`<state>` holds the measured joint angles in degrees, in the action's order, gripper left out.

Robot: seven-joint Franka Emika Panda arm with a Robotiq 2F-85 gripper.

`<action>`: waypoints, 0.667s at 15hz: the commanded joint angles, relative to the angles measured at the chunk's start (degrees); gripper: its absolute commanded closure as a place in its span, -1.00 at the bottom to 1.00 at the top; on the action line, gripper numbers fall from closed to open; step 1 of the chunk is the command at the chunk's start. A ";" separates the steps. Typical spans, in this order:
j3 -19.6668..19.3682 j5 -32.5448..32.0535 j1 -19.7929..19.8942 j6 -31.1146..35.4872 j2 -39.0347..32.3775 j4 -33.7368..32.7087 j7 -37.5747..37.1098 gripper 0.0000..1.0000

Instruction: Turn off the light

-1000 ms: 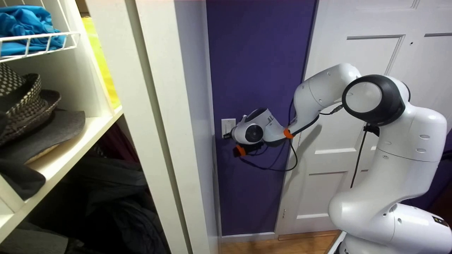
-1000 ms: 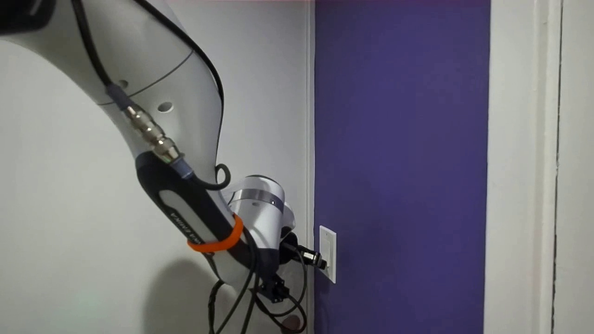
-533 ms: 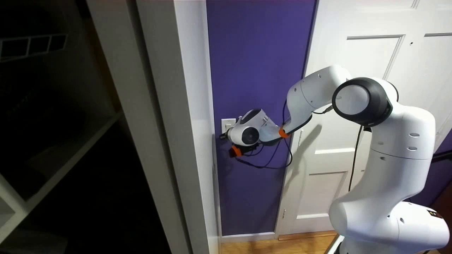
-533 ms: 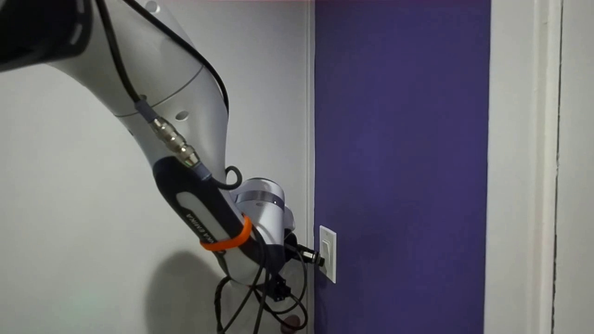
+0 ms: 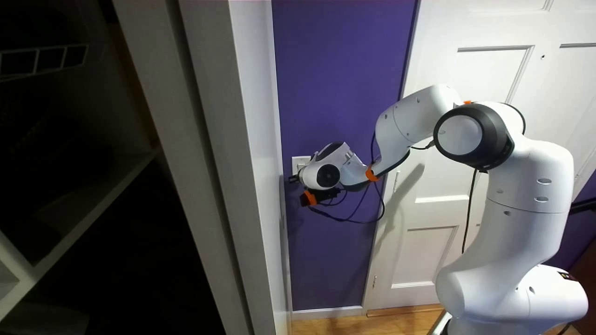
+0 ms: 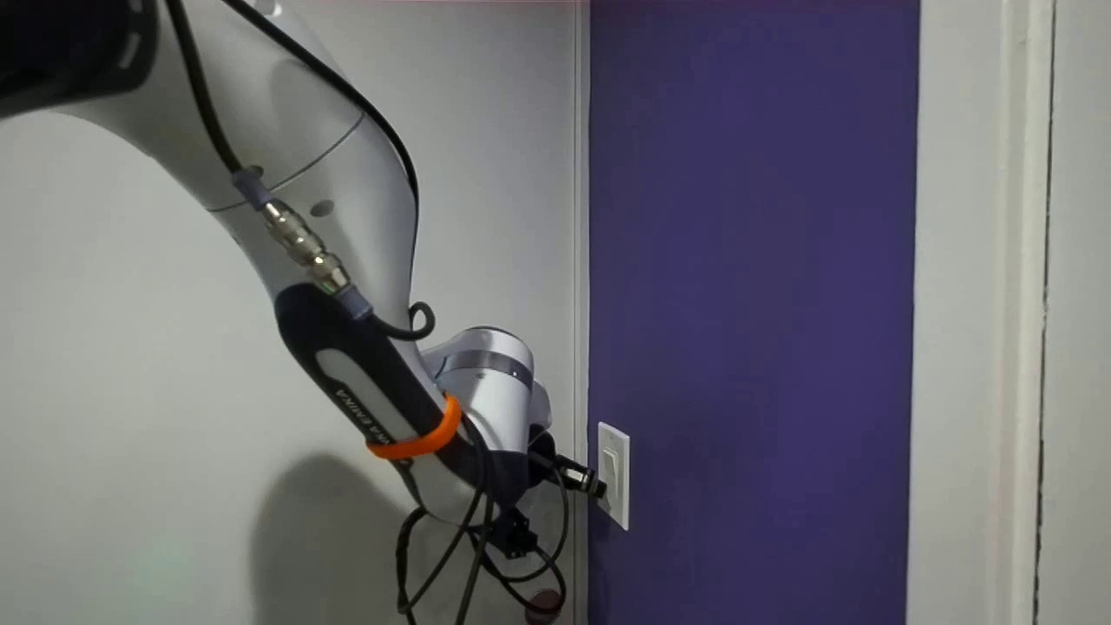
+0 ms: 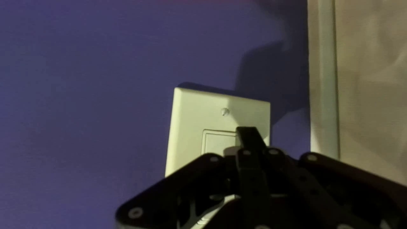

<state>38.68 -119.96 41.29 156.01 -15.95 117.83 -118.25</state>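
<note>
Edged toward the white-framed closet (image 5: 98, 211), now dark, since a second ago: my glossy white jointed arm (image 5: 531, 186). Black two-finger gripper (image 7: 252, 136): jaws pressed together, nothing held. White rectangular switch plate (image 7: 187, 127) on purple wall (image 7: 79, 95), right behind my gripper tip; contact unclear.

A flat, deep-purple painted wall (image 5: 344, 83) stands far back in both exterior views. In an exterior view, a white panelled door (image 5: 433, 214) is to its right; a narrow white baseboard (image 5: 328, 312) and a honey-coloured wooden floor (image 5: 342, 325) lie at the wall's foot. Near left, a broad white upright frame (image 5: 228, 153) edges a dark closet (image 5: 125, 260) with a pale shelf (image 5: 100, 209) and, above it, a pale wire rack (image 5: 37, 60); the rest inside is too dark to tell.
</note>
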 commanded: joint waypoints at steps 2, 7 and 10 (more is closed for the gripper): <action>-9.80 12.14 -8.21 4.05 8.53 3.97 5.45 1.00; -3.45 21.63 -1.58 3.89 12.89 8.43 15.24 0.44; -3.76 27.64 -1.13 5.57 16.20 11.22 21.69 0.05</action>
<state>35.33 -98.48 39.06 158.76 -4.99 124.91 -102.40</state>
